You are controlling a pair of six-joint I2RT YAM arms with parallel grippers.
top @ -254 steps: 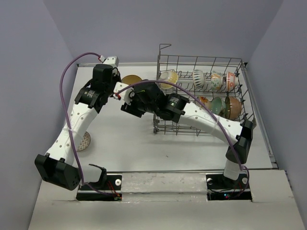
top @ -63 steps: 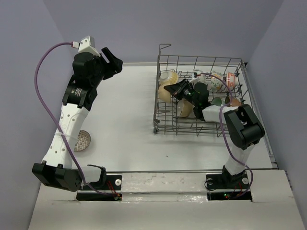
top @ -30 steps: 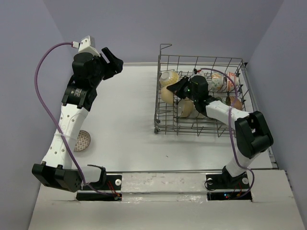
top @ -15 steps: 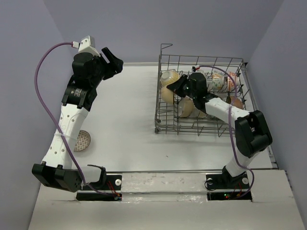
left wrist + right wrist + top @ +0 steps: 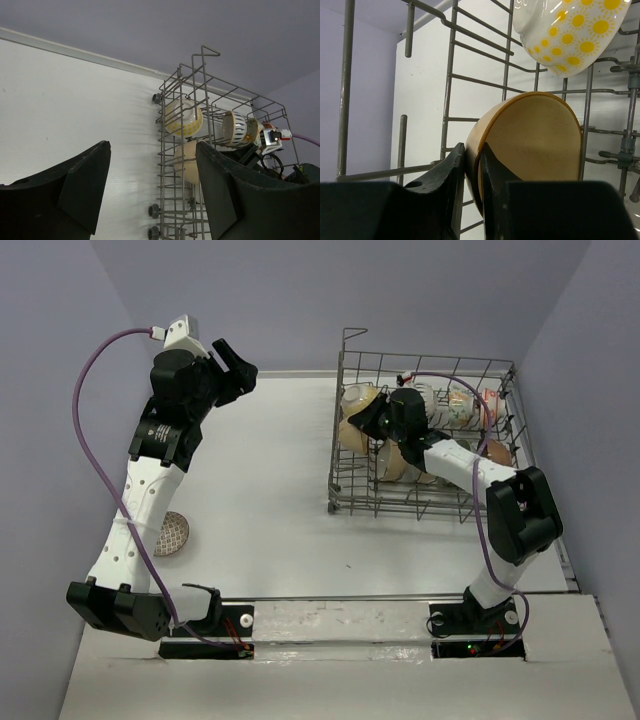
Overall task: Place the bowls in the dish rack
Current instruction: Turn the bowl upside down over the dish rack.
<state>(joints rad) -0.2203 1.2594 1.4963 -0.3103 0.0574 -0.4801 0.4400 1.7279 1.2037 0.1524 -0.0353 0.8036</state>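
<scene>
Inside the dish rack (image 5: 395, 510), the right hand (image 5: 472, 150) clamps a tan bowl (image 5: 532, 145) by its rim; the left hand (image 5: 152, 150) hangs raised left of the rack, spread apart. White surface (image 5: 260, 490), lilac walls (image 5: 300, 300).

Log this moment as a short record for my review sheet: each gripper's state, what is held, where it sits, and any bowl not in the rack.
right gripper: shut on the rim of the tan bowl, inside the dish rack
left gripper: open, empty, above the far left of the table
tan bowl: on edge among the rack wires, beside the yellow-dotted bowl
rack contents: several bowls, count unclear
outside rack: one patterned bowl on the table by the left arm
</scene>
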